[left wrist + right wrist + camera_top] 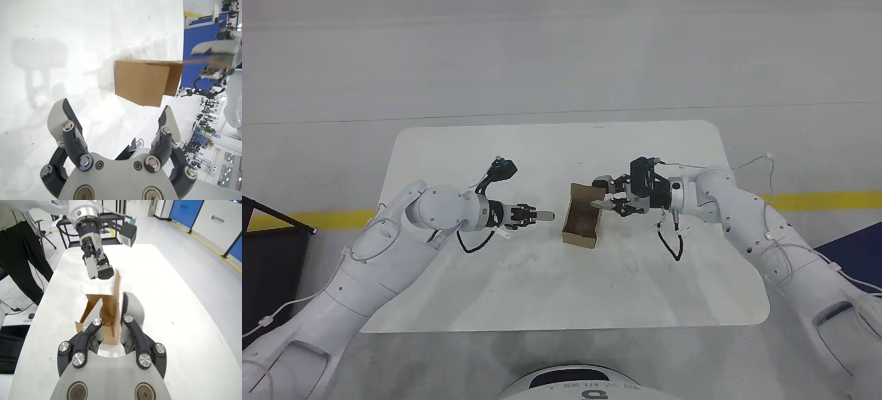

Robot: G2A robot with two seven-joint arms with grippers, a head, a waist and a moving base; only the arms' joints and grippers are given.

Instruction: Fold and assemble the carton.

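Observation:
A small brown carton (580,222) stands on the white table (492,290) with its top open and one flap (117,289) raised. My right gripper (113,304) straddles that flap: one finger (96,311) is inside the carton and the other finger (132,308) outside, narrowly open with a small gap on each side. In the top view the right gripper (604,205) is at the carton's right side. My left gripper (115,111) is open and holds nothing, a short way off the carton's closed side (140,85). It sits left of the carton (545,214).
The table's rounded edges (189,279) lie well away on both sides of the carton. A black cart (113,232) stands beyond the table's left end. Blue partitions (200,47) stand on the floor past the table. Bare tabletop (642,290) surrounds the carton.

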